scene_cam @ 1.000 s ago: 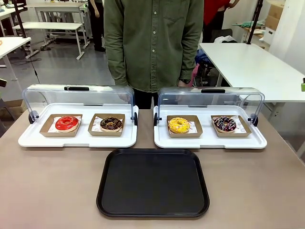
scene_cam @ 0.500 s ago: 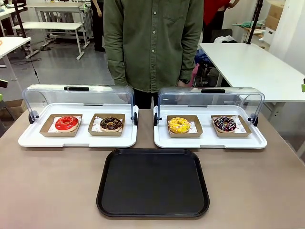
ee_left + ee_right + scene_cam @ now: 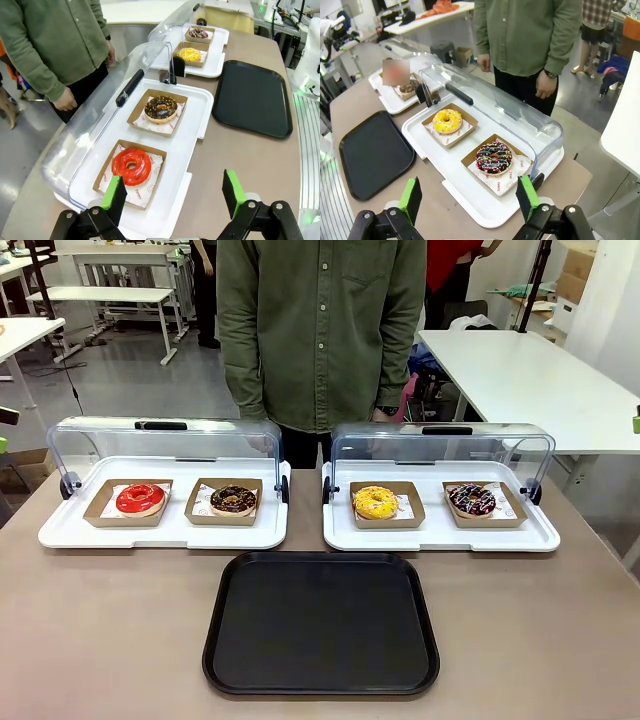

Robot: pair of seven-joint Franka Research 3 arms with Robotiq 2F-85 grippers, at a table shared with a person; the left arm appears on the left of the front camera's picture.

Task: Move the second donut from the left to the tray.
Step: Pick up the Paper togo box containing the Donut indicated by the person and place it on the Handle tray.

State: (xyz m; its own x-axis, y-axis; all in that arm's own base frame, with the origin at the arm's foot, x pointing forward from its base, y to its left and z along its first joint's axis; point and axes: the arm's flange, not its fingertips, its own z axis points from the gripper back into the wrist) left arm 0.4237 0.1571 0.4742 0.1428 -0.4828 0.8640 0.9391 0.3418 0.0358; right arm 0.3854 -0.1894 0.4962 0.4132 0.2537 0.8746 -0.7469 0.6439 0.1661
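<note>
Front view: the chocolate donut [image 3: 233, 499] sits in its holder on the left white tray [image 3: 160, 536], just right of the red donut [image 3: 140, 498]. The clear lid [image 3: 165, 440] is rolled back to the far side. The black tray [image 3: 320, 625] lies bare on the surface [image 3: 100, 640], on the near side of the two white trays and midway between them. A person [image 3: 320, 330] stands at the far side. Nothing is grasped, so I judge the task to be at its start, with the reach not yet begun.

Left wrist view: the left pincer [image 3: 175, 192] hangs with its fingers wide apart and nothing between them, over the left end of the left white tray. The red donut is closest below it and the chocolate donut is one holder beyond. Next, I judge, this arm should pass over the red donut, come down clear of the lid, and close on the holder's cardboard walls rather than on the glaze.

Right wrist view: the right pincer [image 3: 469, 196] is likewise spread and empty. It is over the right white tray [image 3: 415, 131], by the sprinkled donut [image 3: 494, 158] and yellow donut [image 3: 446, 120], well apart from the chocolate donut.
</note>
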